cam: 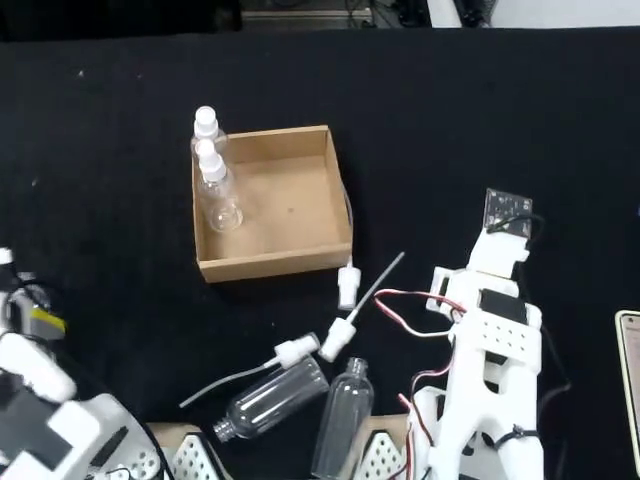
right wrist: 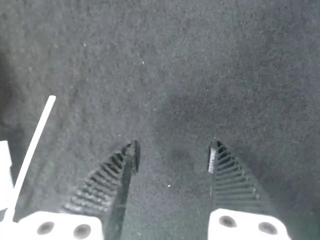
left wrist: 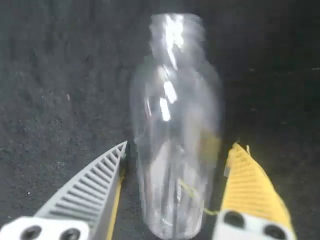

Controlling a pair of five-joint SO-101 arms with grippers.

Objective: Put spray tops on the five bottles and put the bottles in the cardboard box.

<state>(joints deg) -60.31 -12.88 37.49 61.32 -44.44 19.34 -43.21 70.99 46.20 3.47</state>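
The left wrist view shows a clear, smooth plastic bottle (left wrist: 175,125) between the open jaws of the left gripper (left wrist: 180,146). The high view shows two capped bottles (cam: 215,180) in the brown cardboard box (cam: 270,262). The right gripper (right wrist: 173,144) gapes empty over fuzzy black cloth (right wrist: 200,60).

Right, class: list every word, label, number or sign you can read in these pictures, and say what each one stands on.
No text can be read in any view.
On the cardboard box: plain walls, no print seen.
On the clear bottles: no labels seen.
On the small dark board at the end of an arm: pale marks, too small to read.
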